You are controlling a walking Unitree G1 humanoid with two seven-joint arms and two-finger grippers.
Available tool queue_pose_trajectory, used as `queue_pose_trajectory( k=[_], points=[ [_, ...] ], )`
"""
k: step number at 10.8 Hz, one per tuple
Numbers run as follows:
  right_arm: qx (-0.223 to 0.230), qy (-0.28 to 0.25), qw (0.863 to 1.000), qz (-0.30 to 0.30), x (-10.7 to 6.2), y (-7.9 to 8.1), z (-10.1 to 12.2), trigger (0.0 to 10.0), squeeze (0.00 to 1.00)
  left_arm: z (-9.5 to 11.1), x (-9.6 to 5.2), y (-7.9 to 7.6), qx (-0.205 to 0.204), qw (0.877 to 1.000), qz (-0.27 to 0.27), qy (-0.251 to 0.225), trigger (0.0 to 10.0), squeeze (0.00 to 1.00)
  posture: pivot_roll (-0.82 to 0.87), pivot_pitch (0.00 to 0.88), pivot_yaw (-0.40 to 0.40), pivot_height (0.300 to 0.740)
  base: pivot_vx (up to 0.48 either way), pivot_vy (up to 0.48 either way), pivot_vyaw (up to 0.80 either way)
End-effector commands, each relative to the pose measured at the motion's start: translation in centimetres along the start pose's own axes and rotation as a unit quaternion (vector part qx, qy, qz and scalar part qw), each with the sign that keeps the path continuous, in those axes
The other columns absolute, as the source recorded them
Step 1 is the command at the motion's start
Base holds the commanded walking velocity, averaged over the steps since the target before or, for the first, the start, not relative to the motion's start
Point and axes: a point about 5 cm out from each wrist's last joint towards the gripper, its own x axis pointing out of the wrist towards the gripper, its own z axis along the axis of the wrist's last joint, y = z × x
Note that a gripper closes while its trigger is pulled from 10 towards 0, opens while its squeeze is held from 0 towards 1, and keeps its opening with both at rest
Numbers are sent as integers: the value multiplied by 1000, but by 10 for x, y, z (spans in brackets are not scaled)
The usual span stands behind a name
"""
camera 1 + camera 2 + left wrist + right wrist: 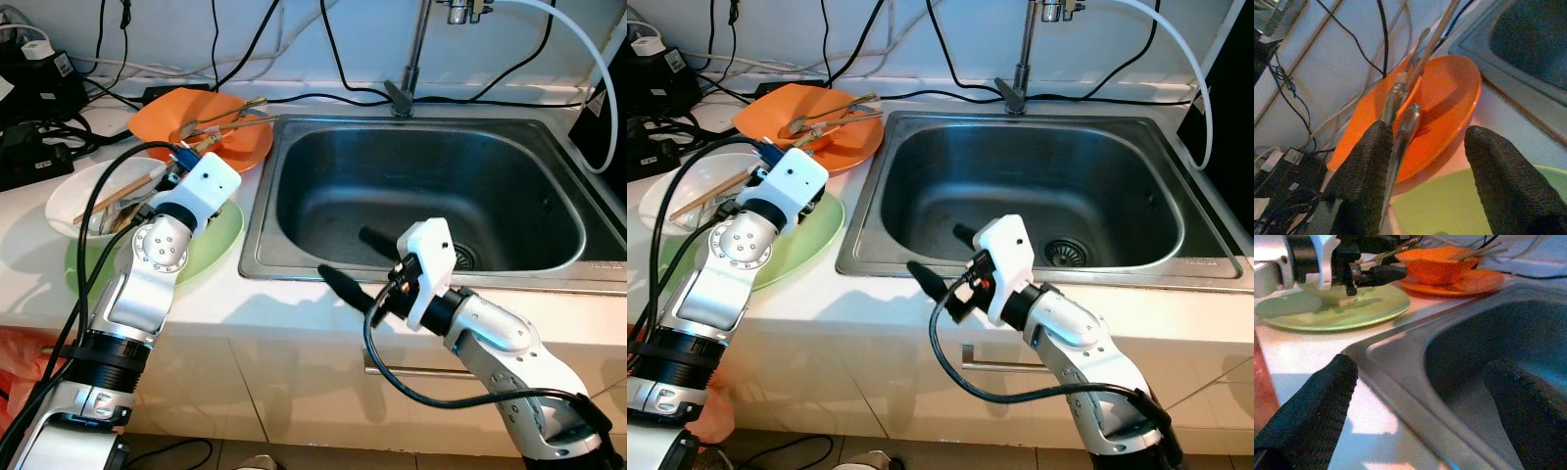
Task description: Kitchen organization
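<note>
So the left gripper (1449,181) is spread wide at mid-left, one finger (1366,176) touched by utensils (1400,112); the right gripper (353,262) is held open over the sink (294,196) rim, lower center.

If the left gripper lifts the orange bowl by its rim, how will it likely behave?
The orange bowl looks thin and glossy, so probably light and slippery. Utensils lean loose inside and could slide or tip it. The left gripper is open.

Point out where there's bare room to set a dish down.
The sink basin is bare apart from the right tool over its front rim. The counter left of it is crowded: green plate, white bowl, orange bowl, utensils, cables, left tool.
</note>
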Motion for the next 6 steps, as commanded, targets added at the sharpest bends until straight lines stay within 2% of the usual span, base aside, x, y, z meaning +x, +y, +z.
queue_pose_trajectory(
  k=[1, 2, 3, 4, 5, 6],
  points=[
    [4, -1, 1000, 19, -2, 4, 1, 10000, 0, -2, 1, 0, 3, 1000, -9, 8, 2353, 0, 115, 26, 44, 740, 0, 0, 0],
    [5, 1, 1000, 26, -2, 6, 1, 10000, 0, -3, 1, 0, 2, 1000, -10, 9, 510, 0, 115, 27, 42, 740, 0, 0, 0],
    [5, 2, 1000, 29, -2, 7, 1, 10000, 0, -5, 1, 0, 2, 1000, -10, 11, 39, 0, 114, 28, 40, 740, 0, 0, 0],
    [6, 3, 999, 32, -3, 8, 0, 10000, 0, -5, 1, 2, 10, 1000, -6, 13, 4353, 0, 115, 28, 39, 740, 0, 0, 0],
    [7, 5, 999, 35, -3, 9, -1, 10000, 0, -4, 1, 4, 24, 1000, 1, 13, 10000, 0, 115, 29, 39, 740, 0, 0, 0],
    [8, 6, 999, 38, -3, 10, -2, 10000, 0, -4, 2, 7, 28, 999, 6, 15, 10000, 0, 114, 29, 38, 740, 0, 0, 0]
  ],
)
